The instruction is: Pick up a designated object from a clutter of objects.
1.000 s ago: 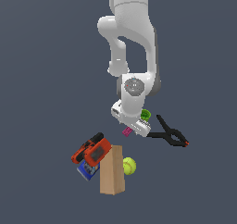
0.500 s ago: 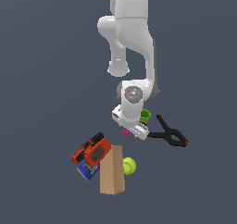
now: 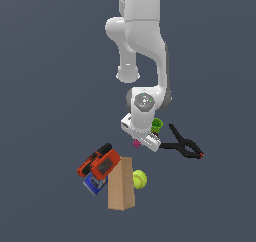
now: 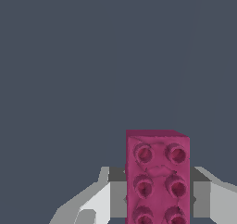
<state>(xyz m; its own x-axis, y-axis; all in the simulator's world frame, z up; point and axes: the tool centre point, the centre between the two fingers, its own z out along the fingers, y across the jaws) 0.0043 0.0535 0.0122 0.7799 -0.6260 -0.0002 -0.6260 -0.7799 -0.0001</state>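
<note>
The designated object, a tiny magenta-pink studded brick (image 3: 136,144), lies on the floor under the arm's white hand. In the wrist view the brick (image 4: 157,177) fills the space between the two jaws, studs facing the camera. My gripper (image 4: 160,190) is down around it, one grey-padded finger (image 4: 116,190) on each side, close to its long sides. The jaws look open around the brick, which rests on the floor. In the exterior view the gripper (image 3: 138,140) has its fingertips hidden by the hand.
A small green cup (image 3: 157,125) stands right behind the hand. A black clamp (image 3: 182,145) with orange tips lies to the exterior view's right. Nearer the camera are the red-and-black drill (image 3: 99,163), blue can (image 3: 93,184), tan box (image 3: 121,190) and tennis ball (image 3: 139,178).
The hand has sunk slightly toward the brick and the upper arm has shifted a little. The brick and the clutter have not moved.
</note>
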